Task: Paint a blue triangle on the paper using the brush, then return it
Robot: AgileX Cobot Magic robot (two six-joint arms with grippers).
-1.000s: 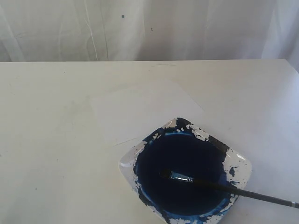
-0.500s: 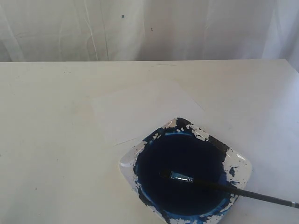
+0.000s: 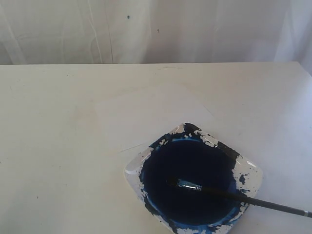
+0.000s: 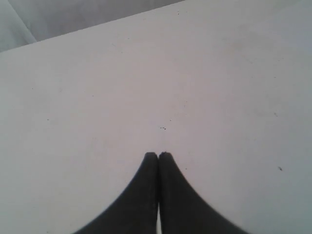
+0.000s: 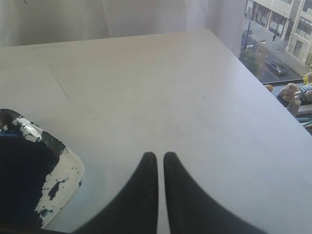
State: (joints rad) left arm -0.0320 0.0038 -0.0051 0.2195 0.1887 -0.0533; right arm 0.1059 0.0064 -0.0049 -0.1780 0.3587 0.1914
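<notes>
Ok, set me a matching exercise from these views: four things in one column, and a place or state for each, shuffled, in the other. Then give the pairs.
Column one
1. the brush
2. the paper
3. the paint dish
4. the left hand

Column two
a. shut, holding nothing
b. lies flat behind the dish, no blue marks visible
c. holds a dark blue pool of paint
d. bristles in the blue, handle resting across the rim

Pairs: 1-d, 2-b, 3-c, 4-a
</notes>
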